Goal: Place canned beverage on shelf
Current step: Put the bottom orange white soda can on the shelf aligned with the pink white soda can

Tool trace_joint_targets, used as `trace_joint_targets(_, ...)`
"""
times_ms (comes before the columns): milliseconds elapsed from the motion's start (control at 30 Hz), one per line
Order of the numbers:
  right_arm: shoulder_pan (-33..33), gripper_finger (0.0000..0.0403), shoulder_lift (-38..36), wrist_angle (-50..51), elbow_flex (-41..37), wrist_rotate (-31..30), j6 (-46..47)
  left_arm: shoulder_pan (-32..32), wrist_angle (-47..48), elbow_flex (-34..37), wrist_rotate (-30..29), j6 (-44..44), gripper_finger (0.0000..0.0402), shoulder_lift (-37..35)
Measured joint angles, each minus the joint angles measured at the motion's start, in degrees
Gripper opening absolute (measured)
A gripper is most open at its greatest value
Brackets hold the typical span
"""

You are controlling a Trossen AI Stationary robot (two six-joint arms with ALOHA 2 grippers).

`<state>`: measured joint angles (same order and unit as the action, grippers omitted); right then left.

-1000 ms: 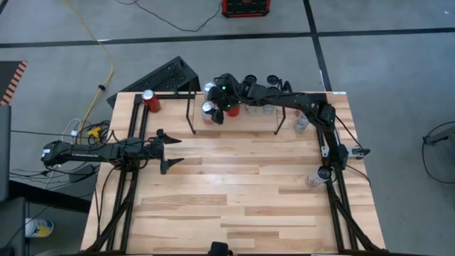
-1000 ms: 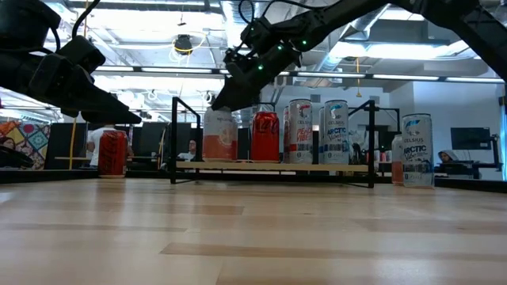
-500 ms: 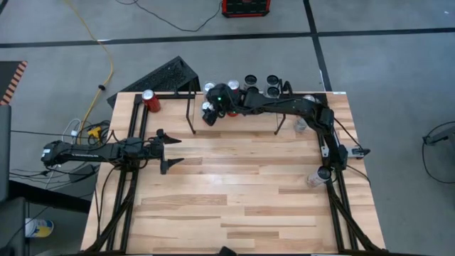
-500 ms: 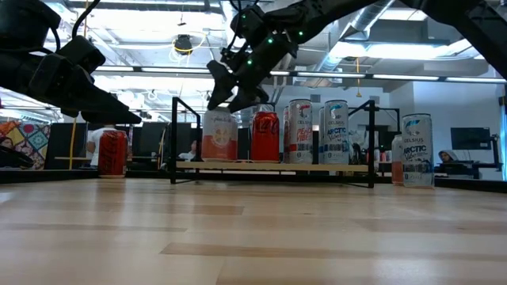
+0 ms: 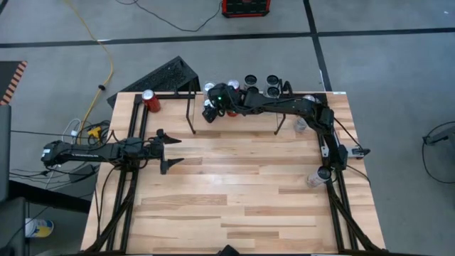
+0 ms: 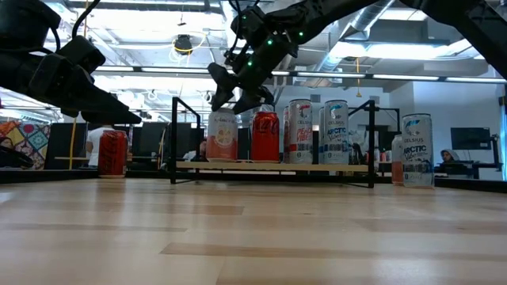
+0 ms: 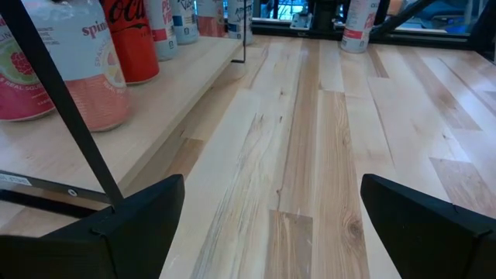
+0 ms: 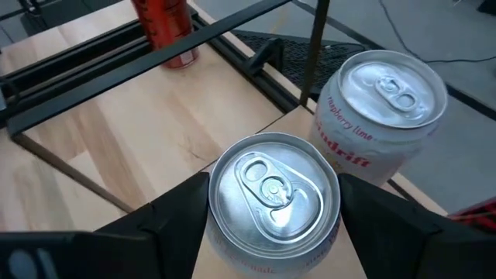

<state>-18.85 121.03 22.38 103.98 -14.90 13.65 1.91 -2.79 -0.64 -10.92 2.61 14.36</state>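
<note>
The shelf [image 6: 273, 166], a light wood board in a thin black rod rack, stands at the table's far side with several cans upright on it. The leftmost is a pink-orange Spindrift can [image 6: 223, 136] with a silver top [image 8: 273, 194]. My right gripper [image 6: 236, 103] hovers open at this can's top, one finger on each side of the rim, slanting down from the right. Whether the fingers touch the can does not show. A second Spindrift can [image 8: 380, 116] stands just behind it. My left gripper [image 5: 167, 149] waits open at the table's left, holding nothing.
A red can [image 5: 148, 99] stands at the far left corner beside black rails. A Celsius can [image 6: 417, 150] and two more cans [image 5: 316, 176] stand along the right edge. A red Coca-Cola can [image 6: 264, 136] and white cans [image 6: 317, 131] fill the shelf's right part. Bare wood [image 5: 234, 185] lies in front.
My right gripper has stayed at the shelf's left end and rolled about its own axis. A second ago it was already over the leftmost can, fingers in line. Now both fingers stand apart over the leftmost can. Its gap looks unchanged.
</note>
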Motion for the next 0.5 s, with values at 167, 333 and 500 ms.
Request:
trace_joint_targets(167, 0.0, 0.0298, 0.0, -0.6, 0.0, -0.3, -1.5, 0.0, 0.0, 0.0, 0.0, 0.0, 0.0377, 0.0)
trace_joint_targets(333, 0.0, 0.0318, 0.1, -1.0, 0.0, -0.3, -2.1, 0.0, 0.0, 0.0, 0.0, 0.0, 0.0377, 0.0)
trace_joint_targets(500, 0.1, 0.0351, 0.2, -1.6, -0.2, -0.3, -2.3, 0.0, 0.0, 0.0, 0.0, 0.0, 0.0377, 0.0)
